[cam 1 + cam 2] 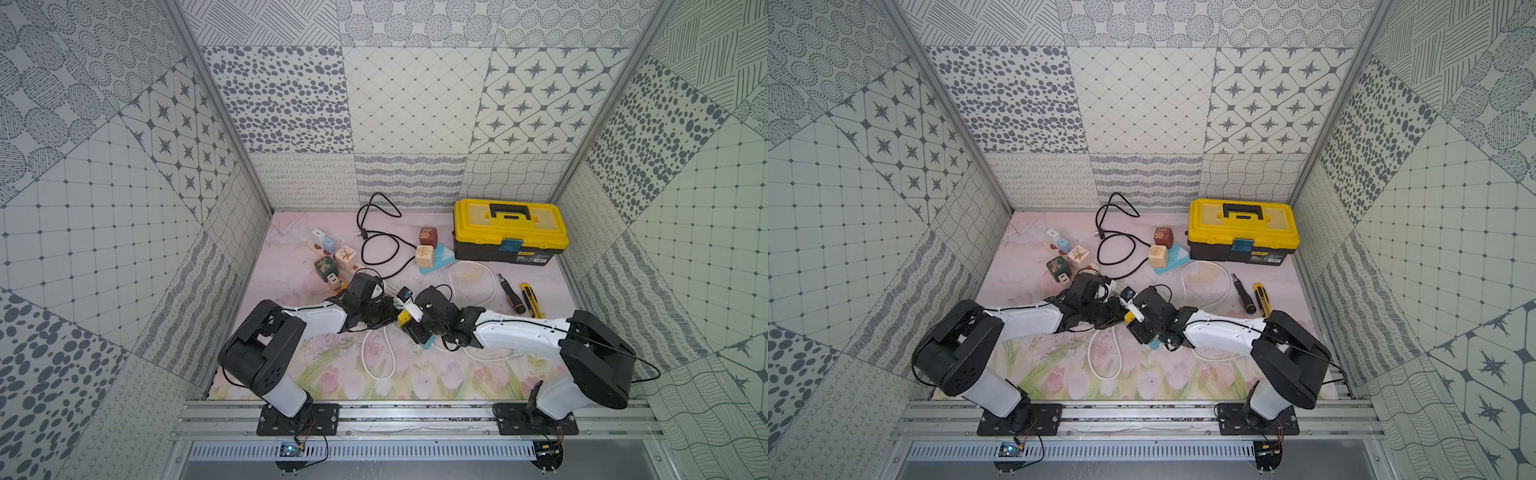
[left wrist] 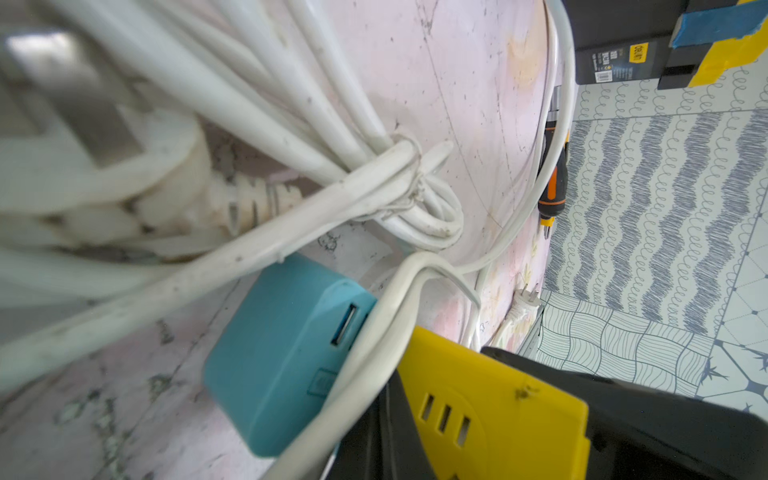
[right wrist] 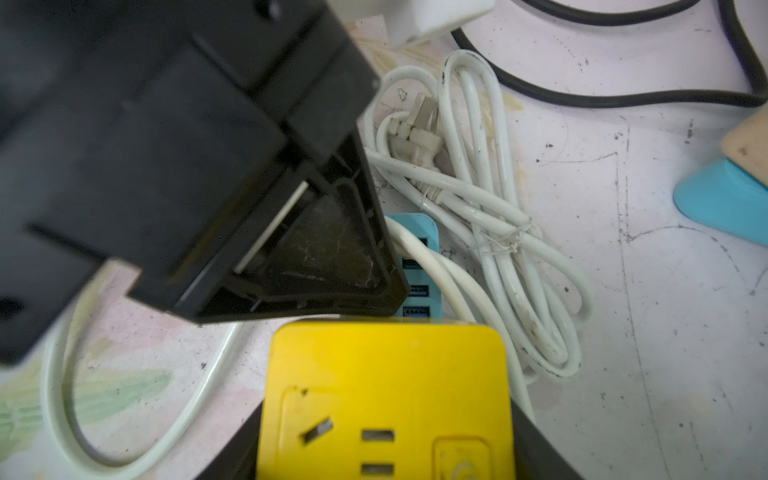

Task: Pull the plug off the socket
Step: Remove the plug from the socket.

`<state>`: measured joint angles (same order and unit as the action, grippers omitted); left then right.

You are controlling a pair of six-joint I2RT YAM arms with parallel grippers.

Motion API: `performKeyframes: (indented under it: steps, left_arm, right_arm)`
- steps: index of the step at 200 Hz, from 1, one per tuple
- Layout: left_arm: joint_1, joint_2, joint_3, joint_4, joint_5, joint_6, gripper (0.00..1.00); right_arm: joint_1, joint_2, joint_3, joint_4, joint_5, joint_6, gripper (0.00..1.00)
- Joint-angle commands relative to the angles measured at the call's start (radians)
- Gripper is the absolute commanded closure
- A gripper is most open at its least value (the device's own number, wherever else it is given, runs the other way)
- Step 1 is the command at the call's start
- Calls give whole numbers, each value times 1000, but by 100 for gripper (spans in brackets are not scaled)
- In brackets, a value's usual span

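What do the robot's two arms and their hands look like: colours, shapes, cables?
The left arm and the right arm both have smooth white links between bulky black joint housings. Thin black cables loop along them. Each arm stands on a black bolted base plate. The left hand and right hand are black; the left ends in a triangular frame.

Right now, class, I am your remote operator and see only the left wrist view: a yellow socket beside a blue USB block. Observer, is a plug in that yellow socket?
Observer: The right wrist view shows the yellow socket face on: the slots there are empty.
Operator: Whose black jaws flank it?
Observer: The right tool; in both top views the right arm ends at the socket, gripping it.
Operator: And my left tool?
Observer: The left tool is shut, tip close to the socket's edge; whether it touches, I cannot tell.
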<state>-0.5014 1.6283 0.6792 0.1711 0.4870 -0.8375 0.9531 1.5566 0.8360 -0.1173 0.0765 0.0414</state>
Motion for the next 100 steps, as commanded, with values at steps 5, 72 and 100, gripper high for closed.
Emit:
performKeyframes:
  steps: [5,72,100]
  left_arm:
    - [-3,40,-61,-297,-165,24,100]
    - [-4,82,-87,-277,-159,15,100]
    - [-5,93,-79,-305,-172,32,100]
  right_arm:
    - [-6,-67,50,99,4,13,100]
    - [-29,-97,65,97,-15,40,100]
    - [-60,-97,78,84,-33,62,100]
